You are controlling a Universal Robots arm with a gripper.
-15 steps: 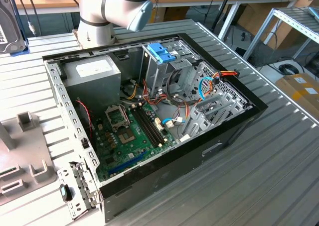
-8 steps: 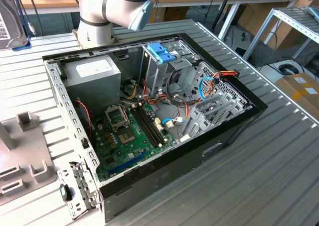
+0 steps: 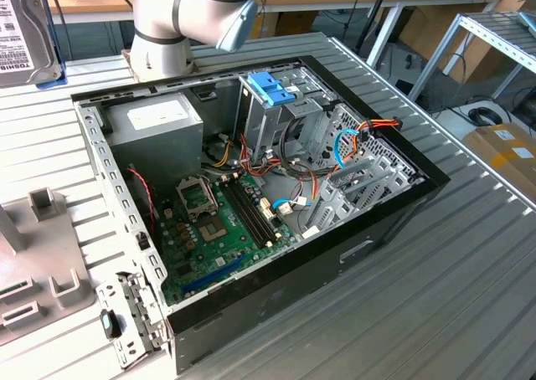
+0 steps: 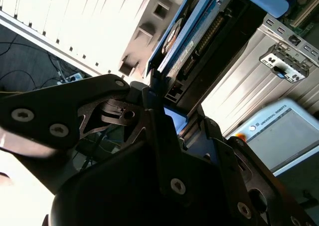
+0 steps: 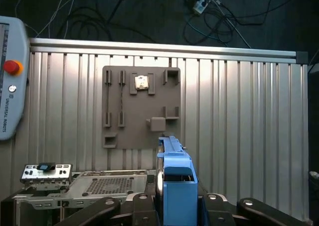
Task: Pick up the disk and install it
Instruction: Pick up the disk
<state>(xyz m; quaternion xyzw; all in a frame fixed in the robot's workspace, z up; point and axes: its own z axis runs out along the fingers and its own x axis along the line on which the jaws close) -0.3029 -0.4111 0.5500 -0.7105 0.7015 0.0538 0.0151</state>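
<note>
First wrist view: clamps disk [image 5: 175,183] in gripper [image 5: 177,213], has pickup done, owes install into exterior view's case [image 3: 293,290].

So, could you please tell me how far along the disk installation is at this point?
Done: the disk is picked up and sits clear of the table, clamped in the claw. In hand: it hangs at the exterior view's left, outside the open computer case. Left: the install itself, as the disk is not yet in the drive cage.
</note>
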